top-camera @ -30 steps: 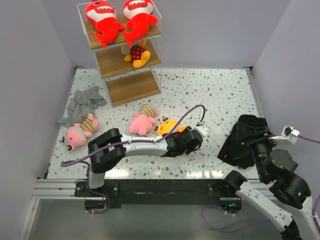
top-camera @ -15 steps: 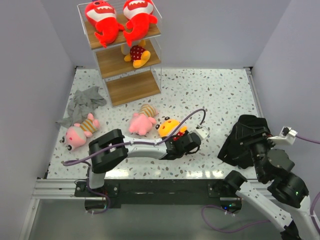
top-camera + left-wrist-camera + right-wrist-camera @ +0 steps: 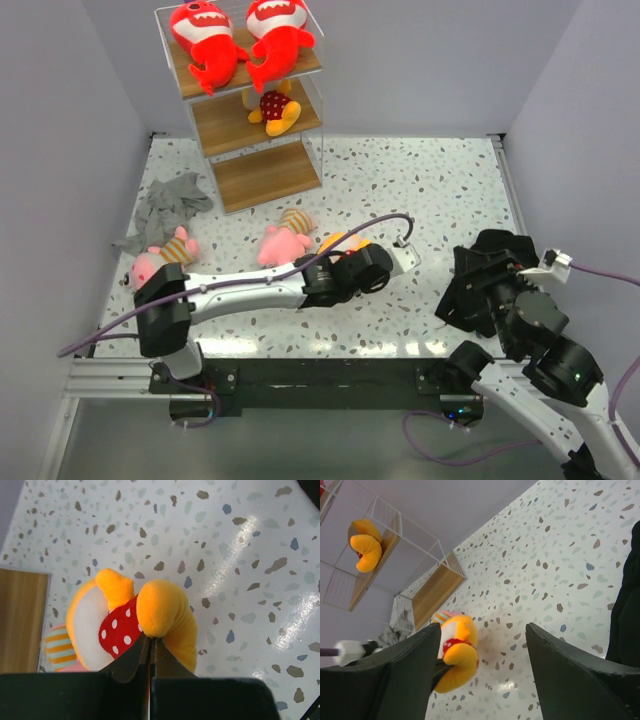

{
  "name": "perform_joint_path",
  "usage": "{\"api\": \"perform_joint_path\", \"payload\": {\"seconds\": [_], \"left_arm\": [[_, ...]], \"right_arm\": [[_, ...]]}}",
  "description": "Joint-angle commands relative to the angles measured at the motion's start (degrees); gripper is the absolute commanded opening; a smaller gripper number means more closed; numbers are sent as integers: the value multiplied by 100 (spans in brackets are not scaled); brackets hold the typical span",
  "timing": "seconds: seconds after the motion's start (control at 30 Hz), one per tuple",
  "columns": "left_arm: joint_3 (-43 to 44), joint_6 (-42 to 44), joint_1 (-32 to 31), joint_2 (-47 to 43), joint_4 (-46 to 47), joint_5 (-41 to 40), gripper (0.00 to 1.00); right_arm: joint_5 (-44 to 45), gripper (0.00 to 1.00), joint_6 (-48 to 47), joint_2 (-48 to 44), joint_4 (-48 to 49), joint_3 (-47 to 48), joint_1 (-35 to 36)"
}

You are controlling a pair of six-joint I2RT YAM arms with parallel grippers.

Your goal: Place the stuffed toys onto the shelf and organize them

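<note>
Roughly half the job looks done. The shelf (image 3: 265, 175), far ahead of both pairs of jaws, carries the red sharks (image 3: 205, 40) side by side on its top board and the shelved yellow toy (image 3: 272, 108) on its middle board, while the bottom board is bare. The left jaws are pressed together on the held yellow toy (image 3: 165, 610), pinching it where the red dotted cloth meets an orange limb. It sits right at their tips, and I cannot tell whether it has cleared the desk (image 3: 430, 190). The near pink toy (image 3: 285, 240) lies just to the left of the left jaws. The far pink toy (image 3: 155, 262) lies well to their left, beside the grey cloth (image 3: 170, 205). The right jaws are spread with nothing between them, well to the right of the held toy and facing it. Left to do, by my reading: carry this toy to the middle board beside its match, then put both pink ones on the bottom board.
</note>
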Motion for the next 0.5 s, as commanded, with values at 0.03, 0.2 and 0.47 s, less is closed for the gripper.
{"api": "perform_joint_path", "payload": {"seconds": [0.03,0.2,0.47], "left_arm": [[563,1320,437,-852,-638,-105,0],[722,2340,956,-1344,-885,-87,0],[863,4045,1677,-2170,-683,308,0]], "right_arm": [[-415,84,231,493,348,-106,-14],[-706,98,301,626,453,-273,-14],[-899,99,372,652,603,-440,-14]]}}
